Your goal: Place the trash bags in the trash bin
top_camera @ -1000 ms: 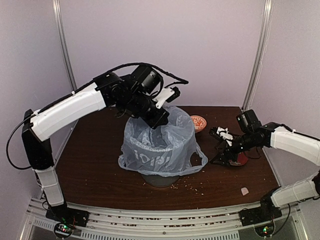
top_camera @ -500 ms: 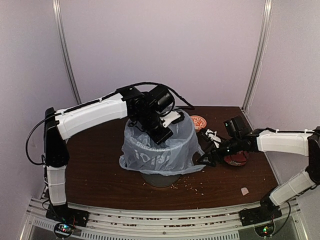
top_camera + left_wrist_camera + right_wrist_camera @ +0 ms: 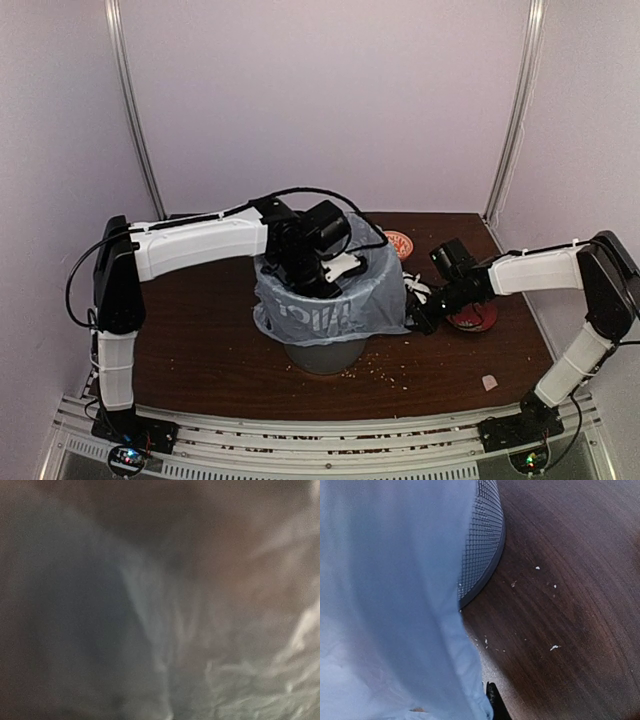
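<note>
The trash bag (image 3: pixel 330 315), pale blue-grey and translucent, lines the grey wire-mesh trash bin (image 3: pixel 322 355), its hem folded down over the rim. My left gripper (image 3: pixel 325 280) is pushed down inside the bag. The left wrist view shows only blurred plastic (image 3: pixel 240 680), its fingers hidden. My right gripper (image 3: pixel 415 318) is at the bag's right hem, shut on the film. In the right wrist view the bag (image 3: pixel 395 605) covers the left half. The bin's mesh (image 3: pixel 482 540) shows behind it. One black fingertip (image 3: pixel 493 702) pokes out beside the plastic.
A small red-patterned bowl (image 3: pixel 398 243) stands behind the bin on the right. A flat red dish (image 3: pixel 472 318) lies under the right forearm. Crumbs (image 3: pixel 385 372) and a pale scrap (image 3: pixel 489 382) dot the dark wooden table (image 3: pixel 200 330).
The left gripper sank from the bag's top down into the bin, flattening the bag over the rim. The right gripper moved left from the red dish to the hem and shut.
</note>
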You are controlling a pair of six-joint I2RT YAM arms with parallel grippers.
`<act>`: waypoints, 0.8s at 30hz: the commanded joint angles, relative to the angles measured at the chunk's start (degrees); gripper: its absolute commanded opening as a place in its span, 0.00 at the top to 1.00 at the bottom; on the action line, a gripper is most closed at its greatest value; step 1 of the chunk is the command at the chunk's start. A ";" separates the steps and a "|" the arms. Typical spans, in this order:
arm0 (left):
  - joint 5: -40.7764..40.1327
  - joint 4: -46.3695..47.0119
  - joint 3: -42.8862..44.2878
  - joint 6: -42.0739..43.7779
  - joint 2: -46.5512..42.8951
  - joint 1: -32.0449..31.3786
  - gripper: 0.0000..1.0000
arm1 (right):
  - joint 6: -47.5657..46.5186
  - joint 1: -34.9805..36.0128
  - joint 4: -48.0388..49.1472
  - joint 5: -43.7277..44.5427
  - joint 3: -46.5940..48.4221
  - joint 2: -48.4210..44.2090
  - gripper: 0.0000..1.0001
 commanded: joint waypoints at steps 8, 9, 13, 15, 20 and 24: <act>3.08 2.57 -5.11 2.96 1.67 1.06 1.00 | -1.59 0.02 -2.43 -2.87 1.99 -0.79 0.86; 3.08 2.56 -4.98 3.19 2.18 1.14 1.00 | -1.81 0.01 -2.57 -3.25 2.08 -1.34 0.86; 3.23 1.33 -3.31 4.01 3.82 1.16 1.00 | -2.28 -0.07 -2.50 -3.77 1.91 -3.58 0.83; 2.93 0.15 -2.32 4.53 4.69 1.16 1.00 | -2.38 -0.08 -2.36 -4.28 1.87 -4.81 0.82; 2.26 -1.91 -0.67 5.98 7.05 1.25 1.00 | -2.80 -0.08 -2.21 -5.31 1.51 -7.56 0.80; 3.94 -1.75 0.12 6.68 8.10 1.26 1.00 | -2.78 -0.08 -1.71 -4.40 1.19 -8.34 0.81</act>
